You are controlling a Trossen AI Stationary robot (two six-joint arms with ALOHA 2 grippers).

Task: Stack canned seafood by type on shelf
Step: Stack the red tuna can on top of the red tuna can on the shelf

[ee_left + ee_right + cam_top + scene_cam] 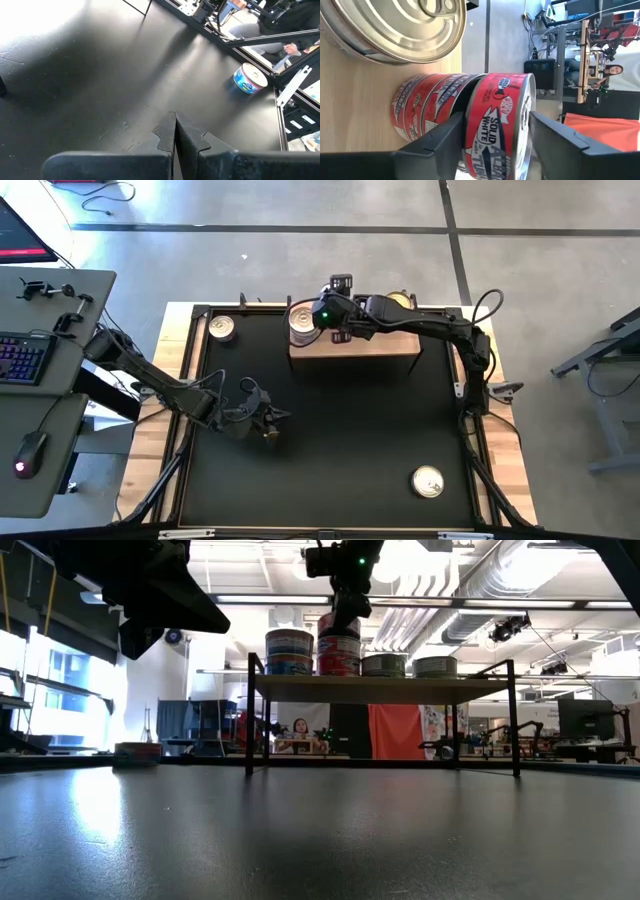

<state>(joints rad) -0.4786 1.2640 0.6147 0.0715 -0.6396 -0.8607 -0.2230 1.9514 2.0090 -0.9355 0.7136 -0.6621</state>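
**Red tin set on its stack, fingers closed around it**

The right gripper [495, 135] hangs over the shelf [355, 348], near its left end at the far edge of the tabletop. Its fingers stand part-open on either side of a red solid-white-albacore tin [497, 125], the right wrist view showing both pads against the tin, so I judge the tin still gripped. That tin sits on top of two more red tins [422, 107], and beside the pile is a larger silver-lidded tin [395, 27]. The low view shows the row along the shelf top: a white-and-blue stack [289, 650], the red stack [339, 648], then two low single tins [384, 665] toward the right end.

Off the shelf, one tin [221, 328] lies by the table's far left corner and another, gold-lidded [428, 481], near the front right corner. The left gripper [175, 132], fingers pressed together and empty, waits over the left part of the mat; its own camera sees a blue-labelled tin [249, 79] lying near the table's edge.

These tins look rigid, dense for their bulk and smooth-sided, so they should slip under a light pinch. Best hold is probably across the curved side wall, squarely, below the lid rim. A three-high pile will likely topple if nudged sideways.
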